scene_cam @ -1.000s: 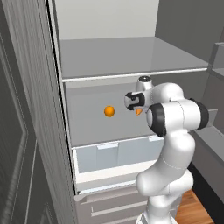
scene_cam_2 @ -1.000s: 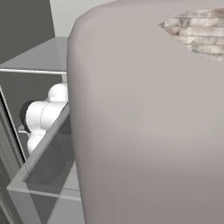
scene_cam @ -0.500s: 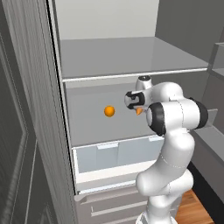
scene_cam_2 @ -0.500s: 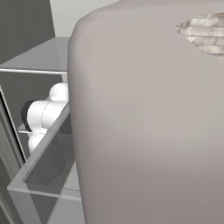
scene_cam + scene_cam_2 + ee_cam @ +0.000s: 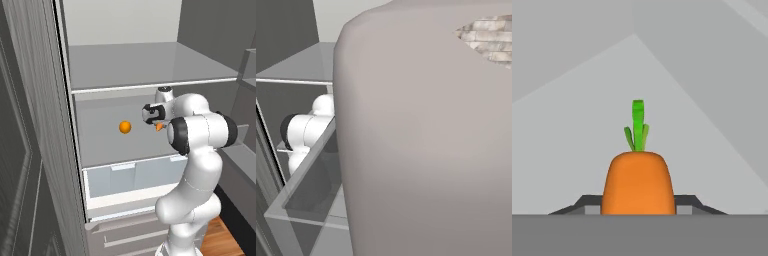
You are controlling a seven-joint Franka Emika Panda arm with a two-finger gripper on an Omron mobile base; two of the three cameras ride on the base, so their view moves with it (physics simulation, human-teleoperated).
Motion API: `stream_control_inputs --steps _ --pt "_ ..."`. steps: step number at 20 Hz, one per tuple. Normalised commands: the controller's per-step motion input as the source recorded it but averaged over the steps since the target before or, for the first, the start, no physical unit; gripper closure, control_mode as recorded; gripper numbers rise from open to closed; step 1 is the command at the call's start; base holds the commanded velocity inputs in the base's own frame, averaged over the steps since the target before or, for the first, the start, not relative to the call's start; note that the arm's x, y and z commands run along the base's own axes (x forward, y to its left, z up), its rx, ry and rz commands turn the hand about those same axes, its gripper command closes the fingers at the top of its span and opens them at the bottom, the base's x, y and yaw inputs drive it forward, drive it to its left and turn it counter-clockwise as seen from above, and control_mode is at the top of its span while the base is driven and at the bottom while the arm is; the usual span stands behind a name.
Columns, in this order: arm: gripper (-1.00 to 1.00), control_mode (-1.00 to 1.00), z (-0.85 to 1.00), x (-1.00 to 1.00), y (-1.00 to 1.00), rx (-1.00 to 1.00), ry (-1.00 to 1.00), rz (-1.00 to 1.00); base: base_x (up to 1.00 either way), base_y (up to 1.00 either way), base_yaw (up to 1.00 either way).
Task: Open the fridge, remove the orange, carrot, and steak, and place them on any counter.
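The fridge (image 5: 150, 65) stands open, white inside with grey shelves. On its middle shelf the small round orange (image 5: 125, 127) rests left of my hand. My gripper (image 5: 156, 121) reaches in under the upper shelf, with the carrot (image 5: 159, 127) showing as an orange bit just below it. In the hand view the carrot (image 5: 638, 182) stands between my gripper (image 5: 638, 207), green tip pointing away, and a dark fingertip (image 5: 587, 205) presses against each side of it. The steak and the counter are out of view.
A clear drawer (image 5: 130, 175) sits below the middle shelf, with grey drawer fronts (image 5: 130, 235) lower down. The open door (image 5: 30, 150) stands close on the right. In the right base view a large grey surface (image 5: 426, 140) blocks most of the scene beside a clear bin (image 5: 301, 200).
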Motion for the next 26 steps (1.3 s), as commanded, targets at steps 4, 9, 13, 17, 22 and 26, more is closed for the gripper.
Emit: stream_control_inputs --steps 4,9,13,17,22,26 --pt "1.0 -1.0 -0.2 -0.09 0.0 0.0 0.0 0.0 0.0 0.0 0.0" --pt "1.0 -1.0 -0.02 -0.54 0.0 0.0 0.0 0.0 0.0 0.0 0.0" --pt "1.0 -1.0 0.0 -0.91 0.0 0.0 0.0 0.0 0.0 0.0 0.0" --pt "1.0 -1.0 0.0 -1.0 0.0 0.0 -0.02 0.0 0.0 0.0 0.0" --pt "1.0 -1.0 0.28 -1.0 0.05 0.0 -0.06 0.0 0.0 0.0 0.0" --pt "1.0 -1.0 0.67 -1.0 0.04 0.0 0.0 0.0 0.0 0.0 0.0"
